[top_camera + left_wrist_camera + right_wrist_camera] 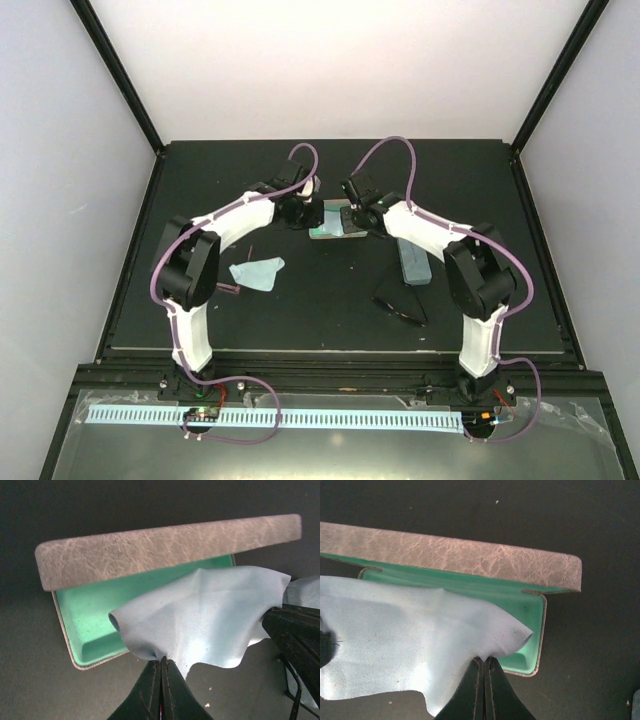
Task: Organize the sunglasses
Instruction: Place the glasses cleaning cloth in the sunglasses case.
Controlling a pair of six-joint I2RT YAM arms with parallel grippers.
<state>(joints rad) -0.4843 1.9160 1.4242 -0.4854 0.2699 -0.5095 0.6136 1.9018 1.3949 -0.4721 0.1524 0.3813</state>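
The left gripper (162, 661) and the right gripper (484, 660) each have their jaws pressed together on opposite edges of one light blue cloth (210, 615). They hold it spread over the open green-lined case (85, 625) at the far middle of the table (320, 315). The black sunglasses (401, 305) lie well apart from both, back toward the bases on the right, with their long axis slanting from far-left to near-right, so the right gripper looks the nearer. The thin reddish-pink sunglasses (232, 287), barely readable, lie on the left gripper's side, just beside a second cloth (258, 271).
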